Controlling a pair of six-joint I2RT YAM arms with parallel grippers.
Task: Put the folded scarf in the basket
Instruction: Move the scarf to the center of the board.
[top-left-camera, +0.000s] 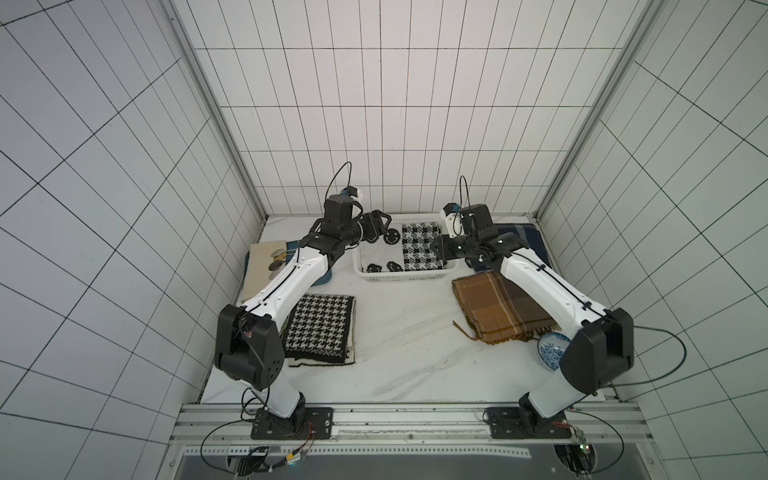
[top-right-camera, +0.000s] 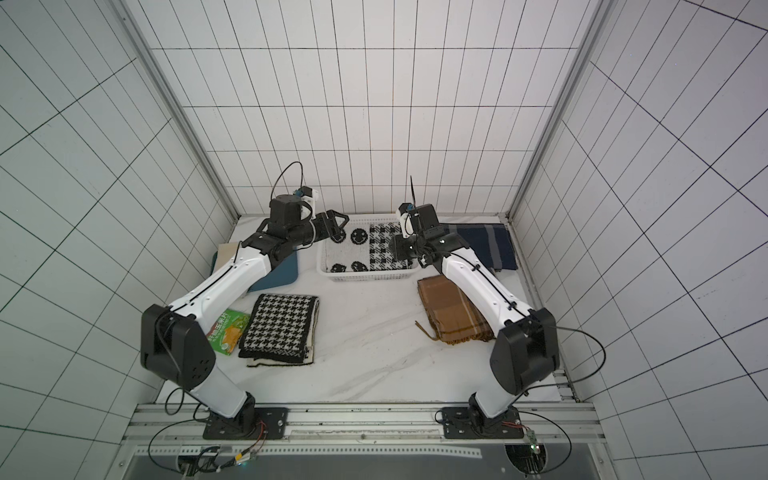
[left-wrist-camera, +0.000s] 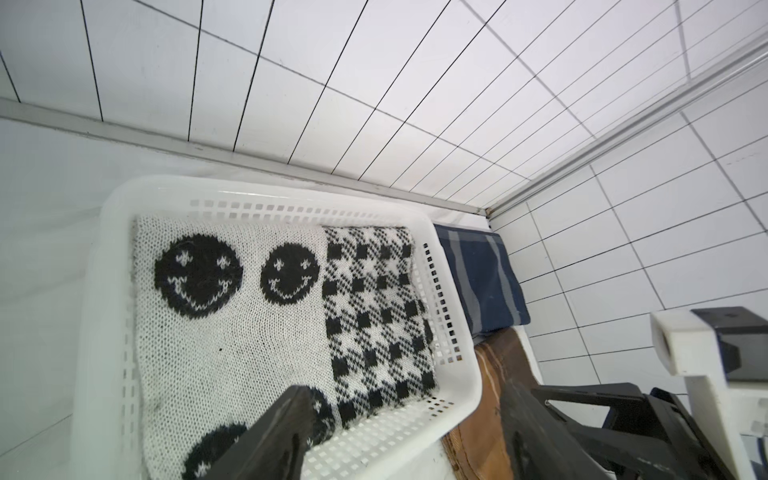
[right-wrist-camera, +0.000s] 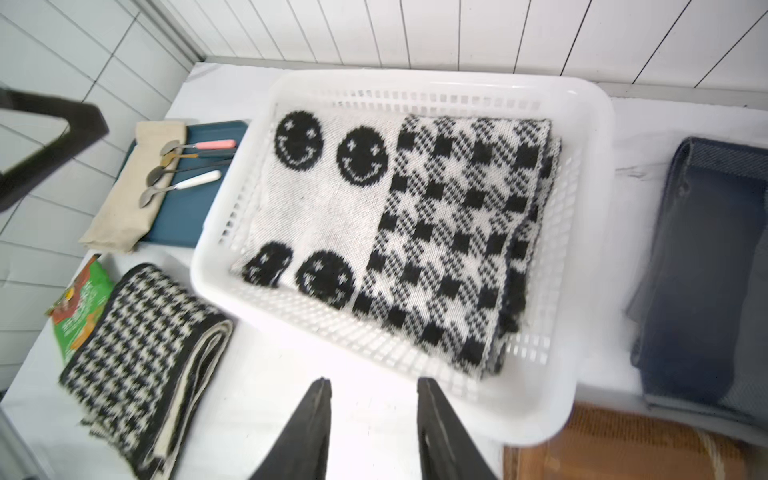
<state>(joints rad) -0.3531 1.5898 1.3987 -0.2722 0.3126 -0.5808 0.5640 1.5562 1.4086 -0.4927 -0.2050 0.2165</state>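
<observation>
Right wrist view: scarf is laid in basket at twelve o'clock; both jaws are parted, empty; placement is judged done.

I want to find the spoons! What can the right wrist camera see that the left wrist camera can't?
Only the right wrist view shows the spoons, lying on a beige cloth on the blue tray, plus the houndstooth scarf and a green packet beside it. Only the left wrist view shows the right arm's white camera holder. Both show the white basket with the smiley scarf inside, the navy scarf and the brown scarf.
</observation>
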